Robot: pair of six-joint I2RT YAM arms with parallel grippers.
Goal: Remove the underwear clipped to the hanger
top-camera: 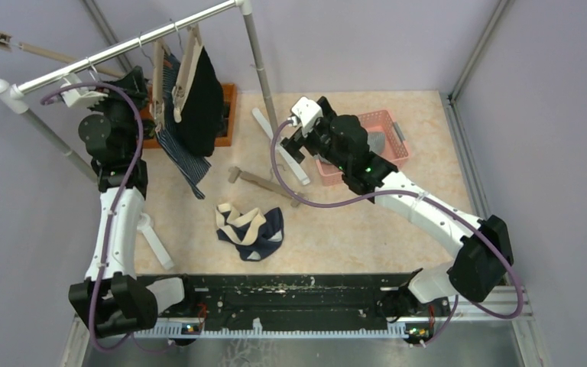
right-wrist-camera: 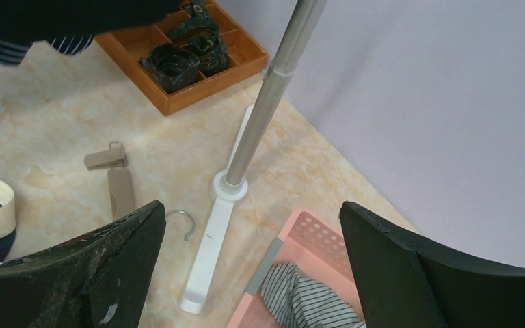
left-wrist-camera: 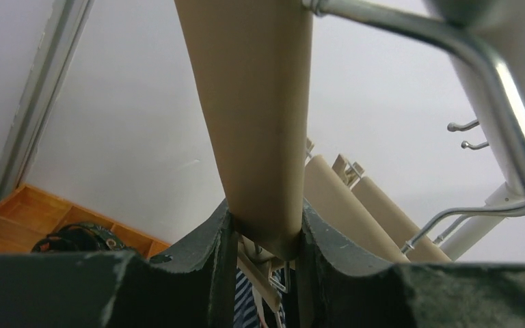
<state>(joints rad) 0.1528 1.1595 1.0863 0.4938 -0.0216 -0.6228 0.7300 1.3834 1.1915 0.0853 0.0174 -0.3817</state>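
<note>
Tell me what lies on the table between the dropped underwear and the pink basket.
An empty beige hanger and the rack's white foot lie between the underwear and the basket, seen in the top view.

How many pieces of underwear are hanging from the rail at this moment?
2. A black piece hangs on the right. A navy-striped piece hangs just left of it and reaches lower. More could be hidden behind these two.
</note>
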